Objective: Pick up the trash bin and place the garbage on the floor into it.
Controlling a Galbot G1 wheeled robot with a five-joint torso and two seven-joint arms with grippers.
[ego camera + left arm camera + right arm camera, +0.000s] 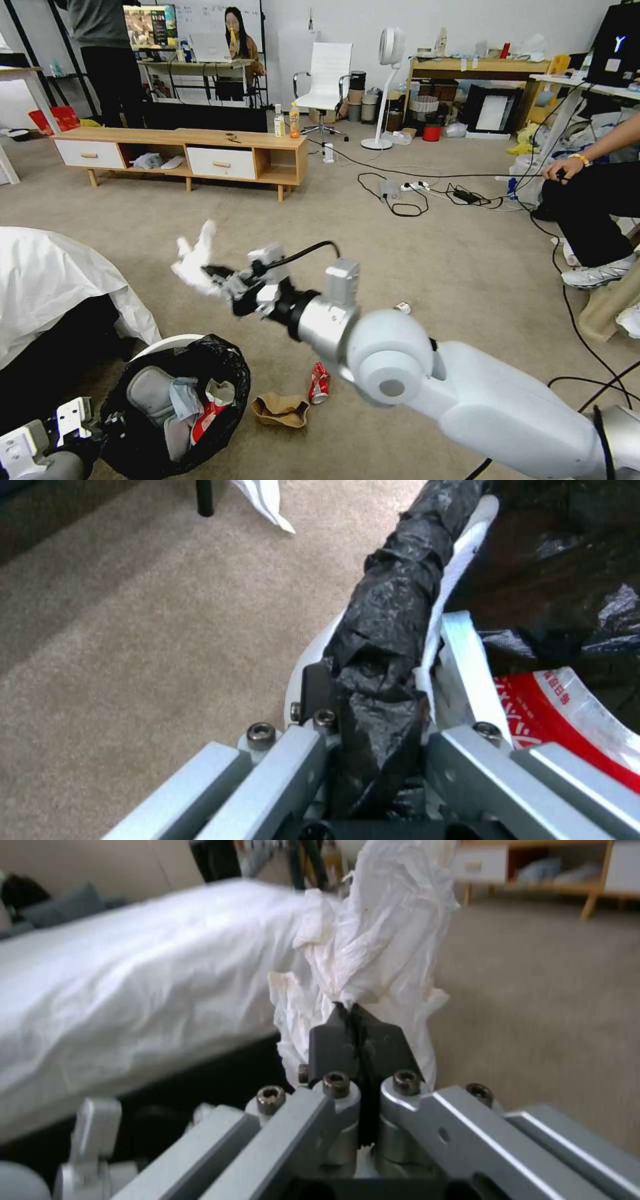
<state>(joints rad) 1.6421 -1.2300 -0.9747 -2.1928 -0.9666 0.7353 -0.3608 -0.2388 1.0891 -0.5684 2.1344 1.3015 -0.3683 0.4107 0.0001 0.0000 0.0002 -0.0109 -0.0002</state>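
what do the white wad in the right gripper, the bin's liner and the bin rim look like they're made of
The white wad in the right gripper looks like soft matte tissue paper: crumpled, with torn, frayed edges. The trash bin's liner looks like thin glossy black plastic film, crinkled and glinting where the left gripper pinches it. The bin rim seems smooth white hard plastic, though little shows.

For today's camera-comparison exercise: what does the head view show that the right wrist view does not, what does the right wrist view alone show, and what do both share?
Head view alone: the left gripper clamped on the rim of the trash bin, which already holds wrappers, and, on the carpet, a crushed red soda can and torn brown cardboard.

Right wrist view alone: the black fingertips pressed together on the tissue's lower folds.

Both: the right gripper holding a crumpled white tissue in the air, the white sheet, the wooden TV stand.
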